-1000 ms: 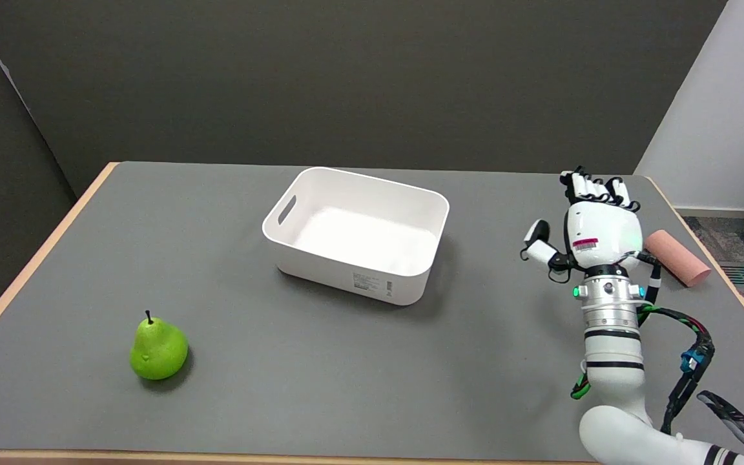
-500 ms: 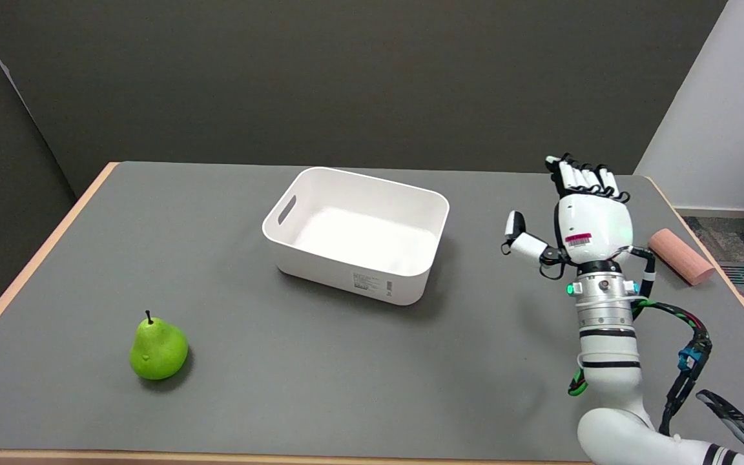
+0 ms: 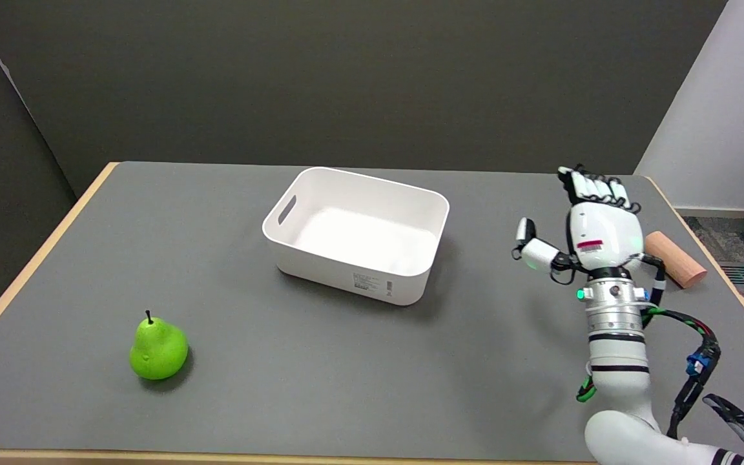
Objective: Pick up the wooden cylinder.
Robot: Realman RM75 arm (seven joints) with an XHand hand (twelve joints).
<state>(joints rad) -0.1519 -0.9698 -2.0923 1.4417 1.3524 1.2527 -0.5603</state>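
Lying on its side near the right edge of the grey table [image 3: 346,361]: wooden cylinder [image 3: 677,259], just beside the right hand [image 3: 601,226] and partly hidden behind it. Hovering with fingers apart, thumb spread toward the left, grasping nothing. Sitting mid-table, well apart from both: white bin [image 3: 357,232]. Standing upright near the front left: green pear [image 3: 158,349].

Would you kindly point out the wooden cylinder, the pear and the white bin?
wooden cylinder [image 3: 677,259]: head view, its side.
pear [image 3: 158,349]: head view, its belly.
white bin [image 3: 352,276]: head view, front wall.
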